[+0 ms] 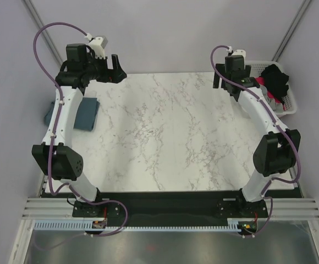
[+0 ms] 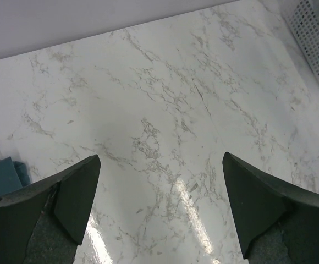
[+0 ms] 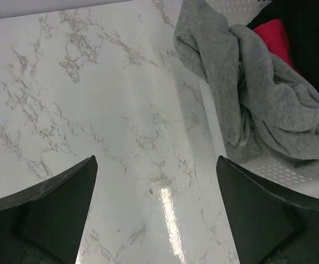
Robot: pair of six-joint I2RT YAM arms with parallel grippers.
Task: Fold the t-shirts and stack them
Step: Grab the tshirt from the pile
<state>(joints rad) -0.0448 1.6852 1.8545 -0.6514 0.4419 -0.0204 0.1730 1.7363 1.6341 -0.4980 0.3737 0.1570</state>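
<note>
A folded teal-blue t-shirt (image 1: 86, 113) lies at the table's left edge, partly under my left arm; its corner (image 2: 0, 177) shows in the left wrist view. A crumpled heather grey t-shirt (image 3: 258, 99) hangs over the rim of a white basket (image 1: 287, 99), with a magenta-pink one (image 3: 275, 38) and a black one (image 1: 275, 78) heaped behind it. My left gripper (image 1: 117, 69) hovers open at the far left corner, nothing between its fingers (image 2: 71, 198). My right gripper (image 3: 157, 212) is open over bare marble, just left of the basket.
The white marble table (image 1: 170, 132) spreads between the two arms. Grey walls close in the back and both sides. A perforated basket corner (image 2: 313, 38) shows at the far right of the left wrist view.
</note>
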